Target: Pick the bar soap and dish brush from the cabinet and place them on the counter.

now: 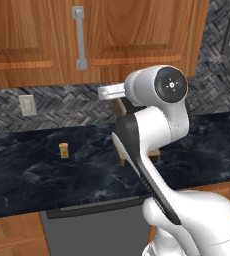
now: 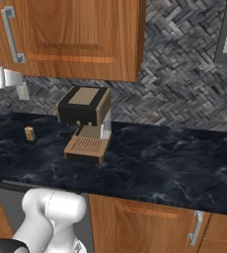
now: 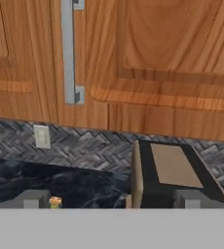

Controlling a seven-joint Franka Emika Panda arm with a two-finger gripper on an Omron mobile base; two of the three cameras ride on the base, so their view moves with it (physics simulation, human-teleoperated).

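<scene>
**End effector open, facing the closed cabinet**

Your end effector [image 3: 112, 199] stands with its fingers [image 3: 31, 199] spread wide and nothing between them, held up over the counter [image 1: 32, 170]. Below and just ahead of it you see the black-and-tan coffee machine [image 2: 86, 126] standing on the counter, and to its left a tiny orange-yellow block [image 2: 30, 133], well apart from it. Behind these runs the grey woven backsplash [image 2: 184, 84] with a wall outlet [image 3: 42, 136]. Farthest up is the cabinet [image 3: 148, 63], door shut, its grey bar handle [image 3: 68, 51] upright. You cannot see the soap or brush.
</scene>
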